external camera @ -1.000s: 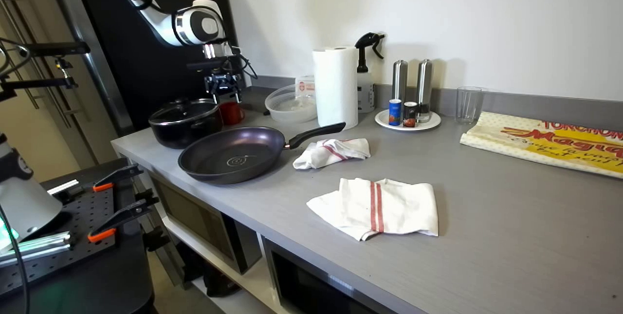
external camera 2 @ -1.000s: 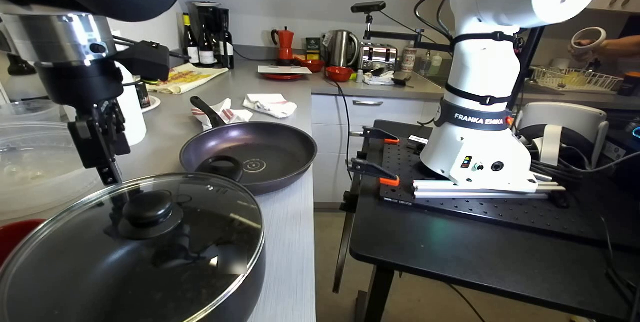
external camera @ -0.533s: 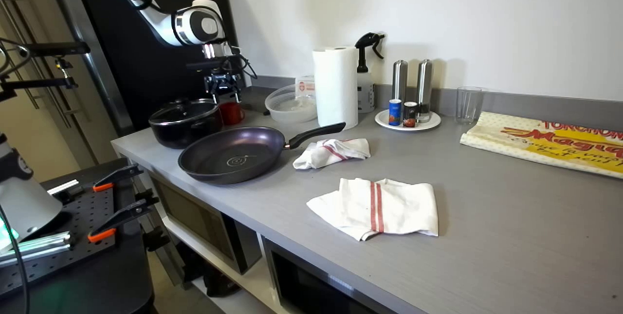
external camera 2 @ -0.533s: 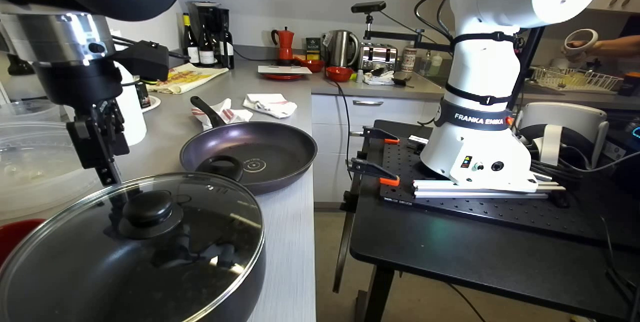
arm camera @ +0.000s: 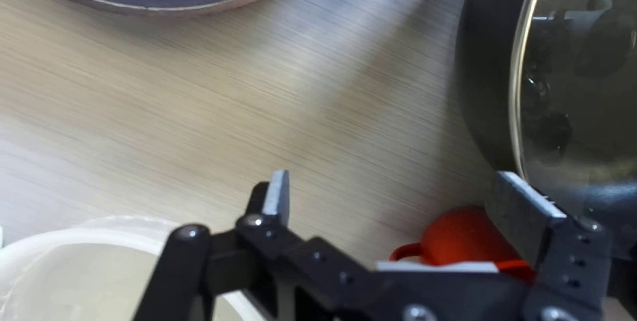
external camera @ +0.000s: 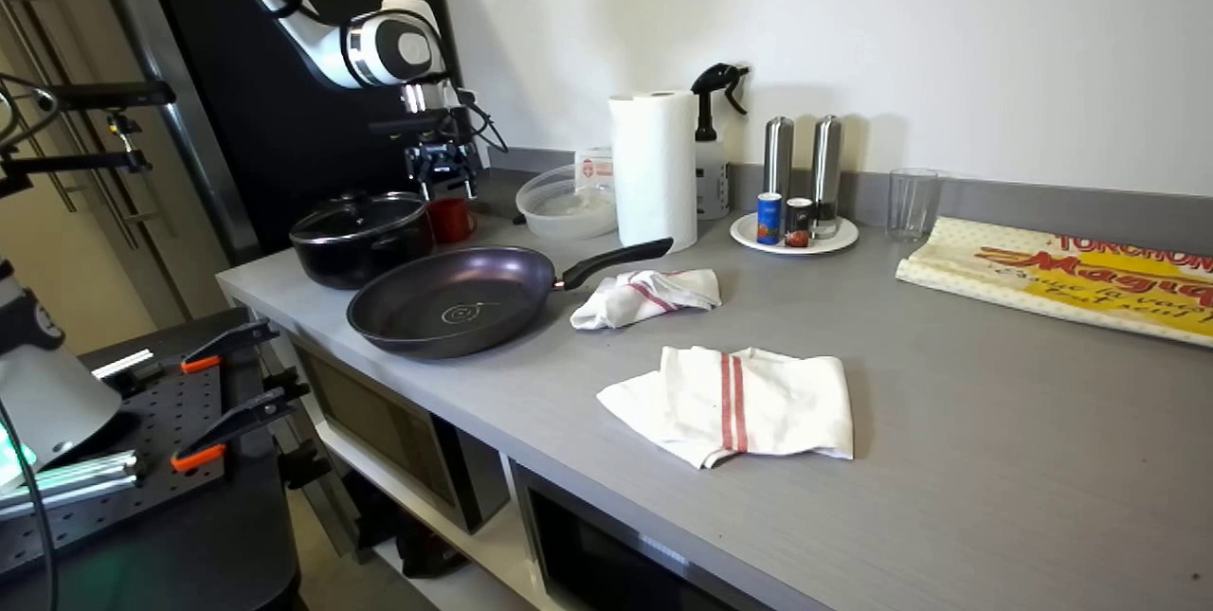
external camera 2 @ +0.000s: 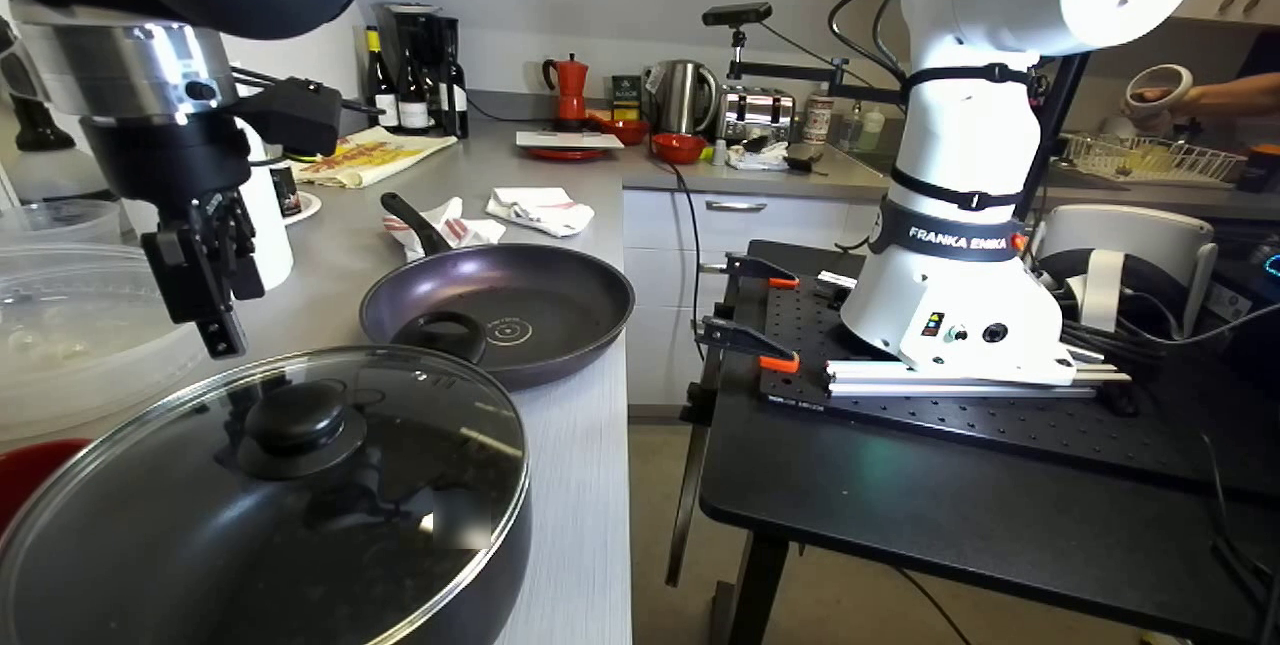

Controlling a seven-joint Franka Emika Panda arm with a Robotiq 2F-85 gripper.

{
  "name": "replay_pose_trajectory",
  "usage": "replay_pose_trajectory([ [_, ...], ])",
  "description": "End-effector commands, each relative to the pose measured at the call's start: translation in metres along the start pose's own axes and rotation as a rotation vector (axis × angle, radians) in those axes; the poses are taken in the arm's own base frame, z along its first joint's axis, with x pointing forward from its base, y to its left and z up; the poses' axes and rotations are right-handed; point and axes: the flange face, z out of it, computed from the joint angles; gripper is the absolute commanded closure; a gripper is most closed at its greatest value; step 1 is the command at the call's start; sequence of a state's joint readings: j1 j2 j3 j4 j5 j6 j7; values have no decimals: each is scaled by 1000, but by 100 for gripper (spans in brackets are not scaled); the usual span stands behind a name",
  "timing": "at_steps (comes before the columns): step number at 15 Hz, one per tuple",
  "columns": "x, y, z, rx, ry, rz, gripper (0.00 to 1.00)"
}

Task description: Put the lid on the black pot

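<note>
Lid point(external camera 2: 270, 525) lying on the black pot point(external camera: 341, 260), seen in both exterior views.
My feeds show the grey counter point(external camera: 948, 422) and, on it, the wide frying pan point(external camera: 460, 298) just beside the pot; whether they touch I can't tell. The glass lid lies level across the pot's mouth. My gripper point(arm camera: 402, 195) hangs above the counter near the pot, jaws spread well apart. Lower down sits the red mug point(arm camera: 463, 239), close to the pot's wall, and the lid's black knob point(external camera 2: 298, 415) points up.
</note>
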State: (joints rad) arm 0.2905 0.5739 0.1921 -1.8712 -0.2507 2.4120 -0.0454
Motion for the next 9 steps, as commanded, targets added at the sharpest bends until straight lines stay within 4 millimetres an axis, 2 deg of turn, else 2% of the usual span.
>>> replay_pose_trajectory([
  [1,3,2,1,18,-6,0,0],
  [9,3,2,9,31,-19,2,0],
])
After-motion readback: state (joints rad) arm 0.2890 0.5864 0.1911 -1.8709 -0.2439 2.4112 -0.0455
